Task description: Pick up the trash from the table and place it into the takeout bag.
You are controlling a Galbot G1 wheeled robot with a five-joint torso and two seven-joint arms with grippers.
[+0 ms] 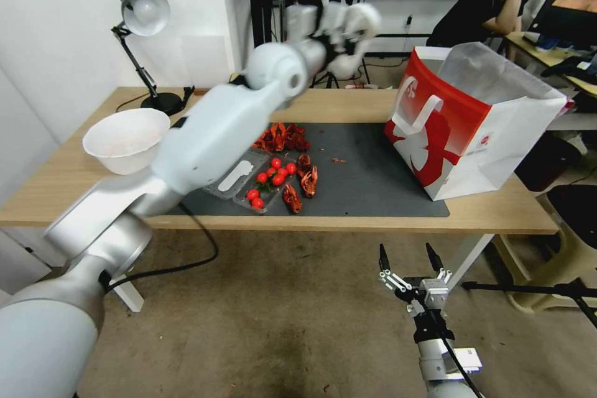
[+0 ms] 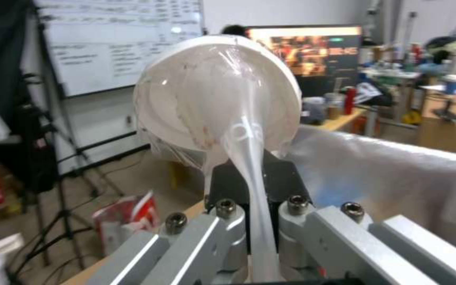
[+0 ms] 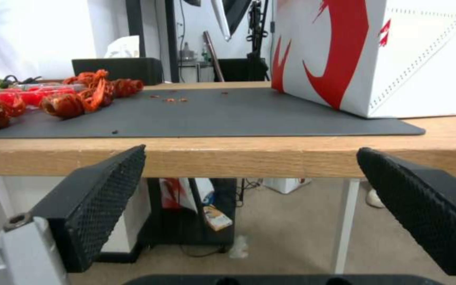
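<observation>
Left tool point(image 1: 339, 28), seen from the head, hangs raised beyond the surface's far edge, just left of the takeout bag point(image 1: 472, 124) at the right end; a white bowl point(image 1: 126, 138) sits near the left end. From the left wrist, its fingers point(image 2: 228, 221) pinch a clear plastic wrap around a pale bowl point(image 2: 217, 99): likely light, slippery and crushable, best held by that gathered neck. From the right wrist, the right tool point(image 3: 249, 198) waits spread below the front edge.
</observation>
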